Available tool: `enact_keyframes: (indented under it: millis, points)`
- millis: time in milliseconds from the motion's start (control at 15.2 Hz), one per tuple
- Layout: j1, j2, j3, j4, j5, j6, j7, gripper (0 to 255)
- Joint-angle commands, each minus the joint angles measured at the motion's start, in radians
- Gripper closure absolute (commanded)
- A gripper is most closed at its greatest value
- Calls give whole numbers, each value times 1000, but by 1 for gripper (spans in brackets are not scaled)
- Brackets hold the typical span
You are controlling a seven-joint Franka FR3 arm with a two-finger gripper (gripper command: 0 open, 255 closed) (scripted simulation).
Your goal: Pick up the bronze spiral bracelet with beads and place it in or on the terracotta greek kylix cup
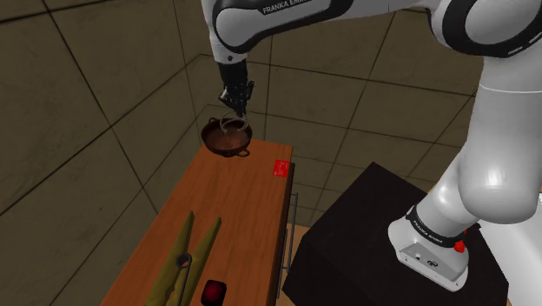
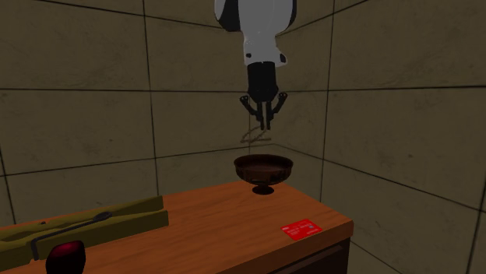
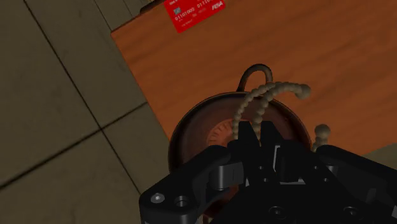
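Bracelet (image 3: 267,95) first: where is it?

— You have it in your gripper (image 2: 265,118). In the wrist view the two black fingers (image 3: 245,135) are drawn nearly together and pinch the beaded coil. Its loose turns curl out beyond the fingertips.

— And the cup?

— Your kylix cup (image 2: 263,165) stands on its foot at the far end of the wooden table (image 2: 210,222). That puts it at the centre of the second exterior view and in the upper middle of the shoulder view. It is dark reddish-brown with loop handles. Your gripper hangs above it, pointing down, well clear of the rim. A faint loop of the bracelet dangles under the fingertips, over the bowl and short of the rim.

— Anything else near?

— A red card (image 2: 301,228) lies flat at the second exterior view's lower right, apart from the cup. A large olive clothespin (image 2: 86,222) and a dark red object (image 2: 66,255) sit at the lower left, well apart from your gripper.
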Motion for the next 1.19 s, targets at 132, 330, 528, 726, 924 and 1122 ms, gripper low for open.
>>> enact_keyframes:
  millis: [132, 330, 528, 726, 924, 1122]
  points:
    - [-6, 153, -21, 249, -23, -95, -46, 255]
    - [-8, 230, -31, 353, -32, -120, -67, 255]
    - [-10, 234, -32, 319, -33, -83, -64, 255]
    - [-11, 241, -33, 289, -35, -47, -60, 255]
    - [-13, 249, -34, 263, -37, -12, -57, 255]
    - [-13, 260, -36, 239, -40, 22, -53, 255]
